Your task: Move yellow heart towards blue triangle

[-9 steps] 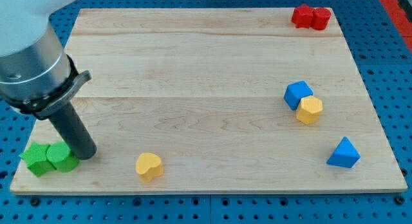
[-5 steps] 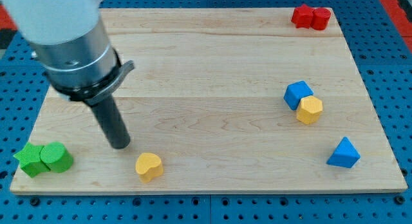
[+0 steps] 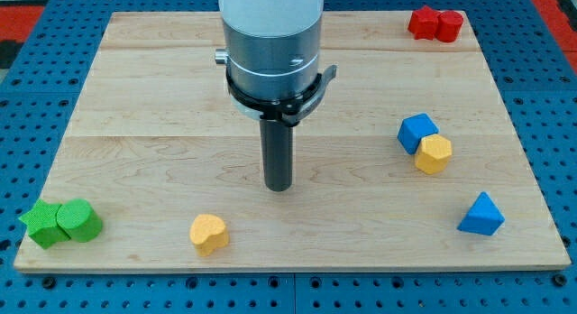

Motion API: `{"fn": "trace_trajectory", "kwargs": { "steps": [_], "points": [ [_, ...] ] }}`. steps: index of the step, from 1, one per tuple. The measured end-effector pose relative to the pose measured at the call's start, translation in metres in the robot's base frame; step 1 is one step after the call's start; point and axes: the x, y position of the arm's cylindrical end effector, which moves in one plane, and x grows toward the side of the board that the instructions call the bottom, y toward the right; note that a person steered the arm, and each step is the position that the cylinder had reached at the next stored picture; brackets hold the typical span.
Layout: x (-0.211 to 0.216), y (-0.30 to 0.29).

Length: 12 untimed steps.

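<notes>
The yellow heart [image 3: 208,233] lies near the view's bottom edge of the wooden board, left of centre. The blue triangle [image 3: 480,215] sits at the bottom right. My tip [image 3: 279,187] rests on the board near its middle, above and to the right of the yellow heart, apart from it and far left of the blue triangle.
A blue cube [image 3: 418,133] touches a yellow hexagon [image 3: 434,154] at the right. Two red blocks [image 3: 435,23] sit at the top right corner. A green star [image 3: 41,226] and a green cylinder [image 3: 79,219] sit at the bottom left corner.
My tip has moved right across the board, from beside the green blocks to near the middle. The green blocks were nudged slightly left early on. The yellow heart has not moved.
</notes>
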Motion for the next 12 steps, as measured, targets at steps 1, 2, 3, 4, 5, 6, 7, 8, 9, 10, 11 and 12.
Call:
{"fn": "trace_trajectory", "kwargs": {
  "steps": [1, 2, 3, 4, 5, 6, 7, 8, 9, 10, 11, 12],
  "points": [
    [0.0, -0.022],
    [0.002, -0.045],
    [0.01, -0.066],
    [0.025, -0.077],
    [0.035, -0.093],
    [0.04, -0.104],
    [0.048, -0.108],
    [0.058, -0.116],
    [0.067, -0.117],
    [0.075, -0.116],
    [0.075, -0.094],
    [0.075, -0.067]
  ]
}}
